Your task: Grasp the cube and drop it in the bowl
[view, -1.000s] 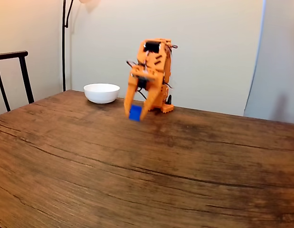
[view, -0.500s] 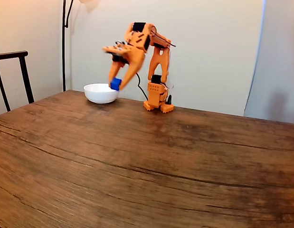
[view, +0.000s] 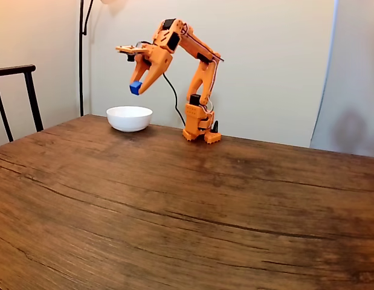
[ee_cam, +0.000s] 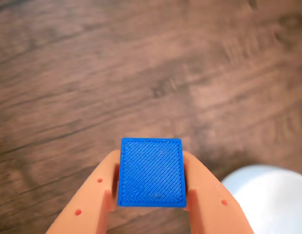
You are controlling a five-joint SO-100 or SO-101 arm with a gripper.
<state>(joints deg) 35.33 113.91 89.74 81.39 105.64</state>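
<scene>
One plain round white bowl (view: 129, 118) sits on the brown wood-grain worktop (view: 174, 211), far-left part in the fixed view; its inside can't be seen from that low angle. In the wrist view a blurred bit of the bowl's white rim (ee_cam: 270, 197) shows at bottom right, no contents visible there.

Small bright-blue cube w/ ribbed printed faces (view: 135, 88) is up in the air, above the bowl and well clear of its rim, roughly over the bowl's middle-to-right part as the fixed view shows it. Not touching the bowl or worktop.

Orange two-finger tool (view: 136, 89) is clamped on the cube: wrist view has one orange finger (ee_cam: 99, 195) pressed against the cube's left side and the other against its right, cube (ee_cam: 151, 172) at the fingertips, one flat face square to the wrist cam, edges about parallel to the picture's edges. Cube has equal sides, so no long axis to speak of. In the fixed view the tool points down and a bit left toward the bowl.

Orange arm's base (view: 199, 130) stands on the worktop right of the bowl, apart from it. Black chair back (view: 17, 90) is left of the bowl, thin black lamp pole (view: 81, 54) behind the bowl by the wall.
</scene>
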